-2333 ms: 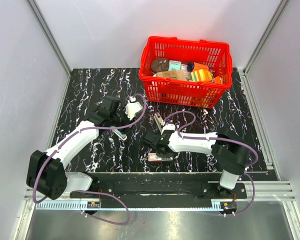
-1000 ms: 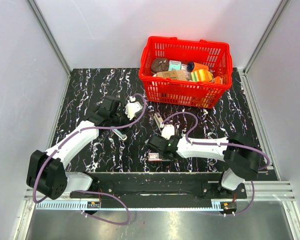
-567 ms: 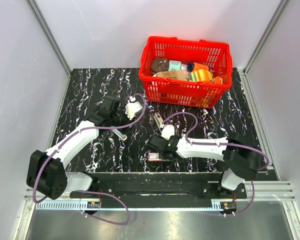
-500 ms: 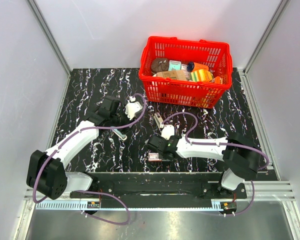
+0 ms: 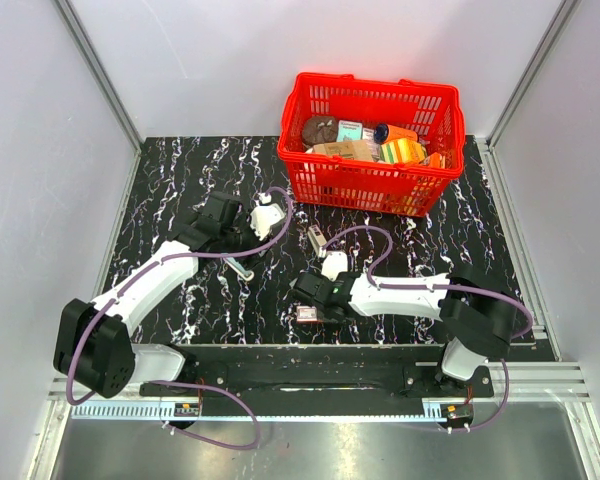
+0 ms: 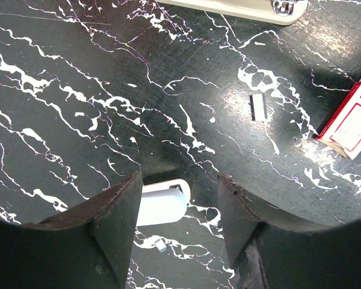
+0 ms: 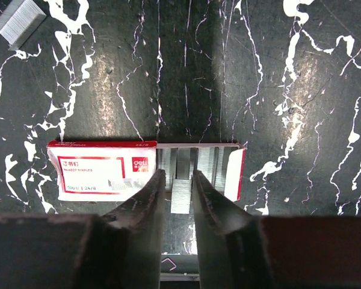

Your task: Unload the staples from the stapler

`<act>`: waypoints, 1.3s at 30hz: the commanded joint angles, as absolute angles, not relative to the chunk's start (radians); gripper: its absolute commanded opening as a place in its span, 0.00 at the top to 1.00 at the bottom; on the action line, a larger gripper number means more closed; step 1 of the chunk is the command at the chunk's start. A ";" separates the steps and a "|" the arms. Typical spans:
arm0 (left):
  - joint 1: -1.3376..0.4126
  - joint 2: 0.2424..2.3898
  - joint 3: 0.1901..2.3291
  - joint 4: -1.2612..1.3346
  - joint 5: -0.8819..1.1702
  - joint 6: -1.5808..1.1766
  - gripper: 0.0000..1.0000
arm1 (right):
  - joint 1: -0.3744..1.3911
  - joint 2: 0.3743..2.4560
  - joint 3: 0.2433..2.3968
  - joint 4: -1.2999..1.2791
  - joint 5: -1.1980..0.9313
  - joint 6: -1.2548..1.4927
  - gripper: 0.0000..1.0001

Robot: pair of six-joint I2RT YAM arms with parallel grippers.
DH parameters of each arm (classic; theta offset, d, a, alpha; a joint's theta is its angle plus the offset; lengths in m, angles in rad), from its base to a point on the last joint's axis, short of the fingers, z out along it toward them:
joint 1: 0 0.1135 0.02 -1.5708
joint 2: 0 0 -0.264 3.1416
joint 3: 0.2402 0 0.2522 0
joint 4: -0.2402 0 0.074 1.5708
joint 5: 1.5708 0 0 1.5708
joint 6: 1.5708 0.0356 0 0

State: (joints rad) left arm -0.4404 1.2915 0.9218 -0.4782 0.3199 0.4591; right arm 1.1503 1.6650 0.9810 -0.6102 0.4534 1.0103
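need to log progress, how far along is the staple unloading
Done: staple strips sit in the open staple box. In hand: right gripper pinches one strip at its tray. Remaining: a loose strip lies on the table; whether the stapler is empty isn't visible.

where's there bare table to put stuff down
Free: black marbled table's back-left corner, left of the red plastic basket; the gap between basket and right arm. Crowded: front centre, with red-and-white staple box, cream stapler, right gripper pinching a staple strip.

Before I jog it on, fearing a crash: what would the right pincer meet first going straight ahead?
Probably the open tray of the red-and-white cardboard staple box: the right pincer, seemingly gripping a silver staple strip, points straight into it; depth unclear.
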 commanded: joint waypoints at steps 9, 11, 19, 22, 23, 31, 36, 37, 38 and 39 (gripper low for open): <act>-0.440 1.284 0.943 -0.468 0.327 0.456 0.39 | 1.160 1.614 1.032 -0.603 0.495 0.999 0.57; -0.440 1.284 0.943 -0.468 0.327 0.454 0.39 | 1.160 1.592 1.031 -0.612 0.506 1.003 0.58; -0.440 1.296 0.945 -0.469 0.334 0.453 0.39 | 1.149 1.543 1.069 -0.610 0.554 0.943 0.70; -0.440 1.308 0.942 -0.460 0.331 0.459 0.40 | 1.125 1.543 1.063 -0.606 0.542 0.936 0.79; -0.439 1.313 0.939 -0.457 0.333 0.460 0.39 | 1.106 1.546 1.058 -0.597 0.517 0.930 0.80; -0.439 1.377 0.928 -0.439 0.350 0.492 0.40 | 0.976 1.635 1.126 -0.425 0.350 0.718 0.54; -0.440 1.419 0.937 -0.434 0.353 0.515 0.41 | 0.973 1.732 1.177 -0.355 0.259 0.632 0.49; -0.439 1.423 0.934 -0.430 0.350 0.515 0.41 | 0.973 1.746 1.180 -0.338 0.244 0.617 0.49; -0.437 1.425 0.931 -0.425 0.350 0.520 0.41 | 0.971 1.765 1.187 -0.327 0.230 0.603 0.48; -0.433 1.428 0.931 -0.423 0.351 0.519 0.41 | 0.971 1.782 1.196 -0.327 0.215 0.588 0.47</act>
